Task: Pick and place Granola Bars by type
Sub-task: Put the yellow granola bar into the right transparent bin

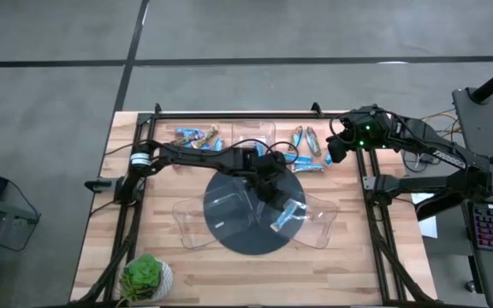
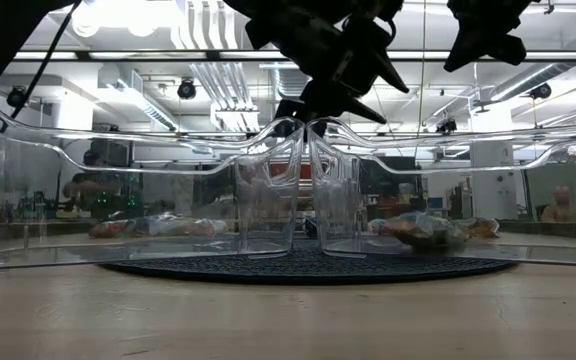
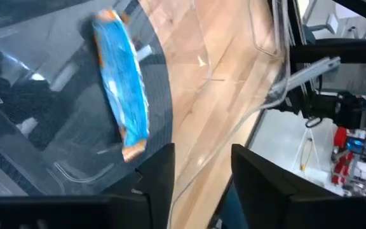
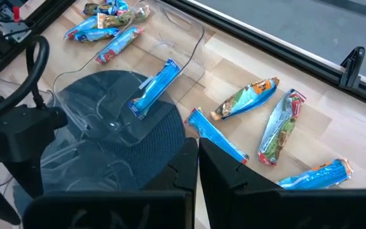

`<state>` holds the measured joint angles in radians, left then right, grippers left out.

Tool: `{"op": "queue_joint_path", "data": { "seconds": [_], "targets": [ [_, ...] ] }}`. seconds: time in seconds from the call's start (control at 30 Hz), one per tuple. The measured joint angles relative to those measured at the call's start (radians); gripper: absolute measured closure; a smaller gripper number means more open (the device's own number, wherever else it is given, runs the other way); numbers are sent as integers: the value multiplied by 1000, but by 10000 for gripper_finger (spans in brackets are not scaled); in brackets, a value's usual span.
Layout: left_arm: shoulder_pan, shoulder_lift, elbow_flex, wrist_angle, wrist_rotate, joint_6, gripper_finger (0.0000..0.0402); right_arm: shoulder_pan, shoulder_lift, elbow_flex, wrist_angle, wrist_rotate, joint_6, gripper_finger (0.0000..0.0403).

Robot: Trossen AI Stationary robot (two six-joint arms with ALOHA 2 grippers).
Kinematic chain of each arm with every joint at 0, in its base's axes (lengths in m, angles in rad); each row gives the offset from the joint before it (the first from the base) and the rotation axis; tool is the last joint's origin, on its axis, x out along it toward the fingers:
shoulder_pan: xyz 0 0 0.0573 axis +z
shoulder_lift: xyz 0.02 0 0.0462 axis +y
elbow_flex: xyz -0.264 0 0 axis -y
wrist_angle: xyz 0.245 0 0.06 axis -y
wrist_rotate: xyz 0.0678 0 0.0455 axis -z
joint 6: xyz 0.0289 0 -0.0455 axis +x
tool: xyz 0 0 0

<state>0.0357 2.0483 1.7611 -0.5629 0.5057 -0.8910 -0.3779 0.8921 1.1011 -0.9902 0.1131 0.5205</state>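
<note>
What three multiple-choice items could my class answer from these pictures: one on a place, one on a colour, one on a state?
1. Where does the small green plant stand?
A. On the dark round mat
B. In a corner of the table, on the left arm's side
C. Among the bars by the right arm

2. What is the main colour of the granola bar lying in the clear tray by the left hand?
A. Blue
B. Red
C. Green

3. How is the right hand?
A. Wide open
B. Shut on a bar
C. Shut, holding nothing

Answers:
1 B: the high view shows the plant in the table's corner beside the left arm's base.
2 A: the left wrist view shows a bright blue wrapper.
3 C: the right wrist view shows its fingers together with no bar between them.
</note>
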Motion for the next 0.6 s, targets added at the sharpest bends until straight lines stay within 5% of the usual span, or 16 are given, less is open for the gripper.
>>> {"op": "queue_joint_path", "data": {
  "seconds": [0.33,0.6],
  "targets": [
    [1,-5,1,0,19,45,264,0,0,0,0,3,0,394],
    [2,-19,65,-17,-1,112,347,0,0,0,0,3,0,394]
  ]
}}
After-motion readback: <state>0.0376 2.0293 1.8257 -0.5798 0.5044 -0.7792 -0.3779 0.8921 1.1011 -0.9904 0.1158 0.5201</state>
